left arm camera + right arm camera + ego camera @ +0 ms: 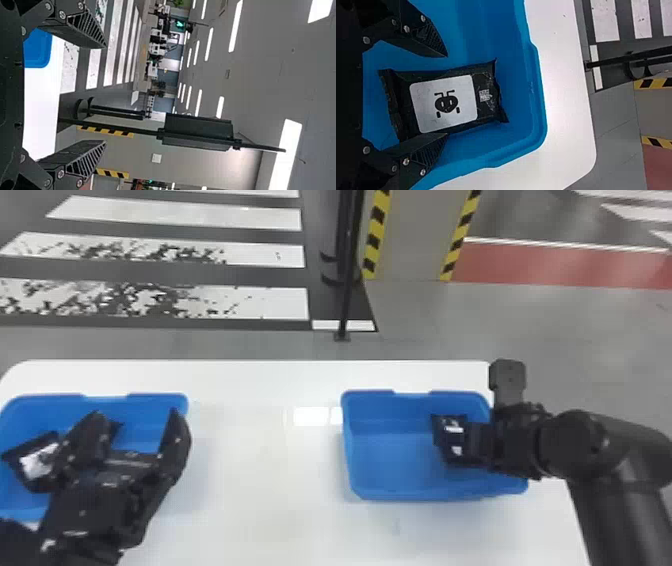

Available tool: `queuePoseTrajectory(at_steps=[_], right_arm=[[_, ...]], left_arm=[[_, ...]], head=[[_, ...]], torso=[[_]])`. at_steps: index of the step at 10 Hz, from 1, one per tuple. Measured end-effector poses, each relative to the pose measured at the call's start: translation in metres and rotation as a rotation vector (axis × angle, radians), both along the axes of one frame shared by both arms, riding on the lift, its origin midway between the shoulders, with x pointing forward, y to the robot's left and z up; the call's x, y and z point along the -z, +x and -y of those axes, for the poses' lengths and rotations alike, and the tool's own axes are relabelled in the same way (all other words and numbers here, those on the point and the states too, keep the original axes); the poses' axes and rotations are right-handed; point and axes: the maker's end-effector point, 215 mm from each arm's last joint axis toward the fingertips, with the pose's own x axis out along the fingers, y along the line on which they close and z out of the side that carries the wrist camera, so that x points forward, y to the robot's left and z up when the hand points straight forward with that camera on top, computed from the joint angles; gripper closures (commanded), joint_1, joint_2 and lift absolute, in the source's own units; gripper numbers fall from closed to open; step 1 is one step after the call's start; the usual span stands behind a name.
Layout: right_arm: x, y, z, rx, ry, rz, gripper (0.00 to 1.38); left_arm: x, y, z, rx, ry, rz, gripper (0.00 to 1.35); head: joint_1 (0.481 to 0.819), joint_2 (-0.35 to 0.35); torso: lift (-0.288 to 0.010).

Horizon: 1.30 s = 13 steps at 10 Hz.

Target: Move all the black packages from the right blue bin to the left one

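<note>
In the head view my right gripper (478,443) is at the right side of the right blue bin (395,455), by a black package (452,435) with white patches. From the right wrist view, that black package (484,113) with its white label lies face up in the bin; my right gripper (447,95) is open, one finger along each long side. Over the left blue bin (150,405) my left gripper (137,422) is spread open, partly hiding a black package (37,462) there. The left wrist view shows my left gripper (105,94) with nothing between its fingers.
Both bins stand on a white table (265,470), with bare tabletop between them. Beyond its far edge, a thin black post (346,290) rises from the floor near a pillar with yellow-black stripes (376,235).
</note>
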Motion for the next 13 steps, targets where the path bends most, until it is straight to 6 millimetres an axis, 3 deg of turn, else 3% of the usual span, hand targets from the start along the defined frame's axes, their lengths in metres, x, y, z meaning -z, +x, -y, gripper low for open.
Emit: queuePoseTrajectory(at_steps=[4,5,6,8,10,13], right_arm=[[0.006,-0.003,0.003,0.012,0.002,-0.007,0.46],[0.011,-0.008,0.004,0.017,0.008,-0.022,0.54],[0.016,-0.013,0.005,0.02,0.015,-0.044,0.67],[0.02,-0.016,0.006,0.022,0.028,-0.055,1.16],[0.008,-0.005,-0.004,0.01,0.041,0.013,1.17],[-0.022,0.01,-0.045,-0.051,0.163,0.187,1.17]], left_arm=[[0.0,-0.001,0.0,-0.001,0.0,0.002,0.2],[0.0,-0.001,0.0,-0.001,0.0,0.003,0.2],[0.0,-0.001,0.0,-0.001,0.0,0.003,0.2],[0.0,-0.001,-0.001,-0.002,0.0,0.003,0.2],[0.0,-0.001,-0.001,-0.002,-0.001,0.003,0.2],[-0.003,-0.002,-0.002,-0.005,-0.009,0.015,0.2]], head=[[0.695,-0.129],[0.695,-0.131],[0.695,-0.133],[0.695,-0.134],[0.695,-0.126],[0.695,-0.081]], torso=[[-0.132],[-0.132],[-0.132],[-0.132],[-0.132],[-0.132]])
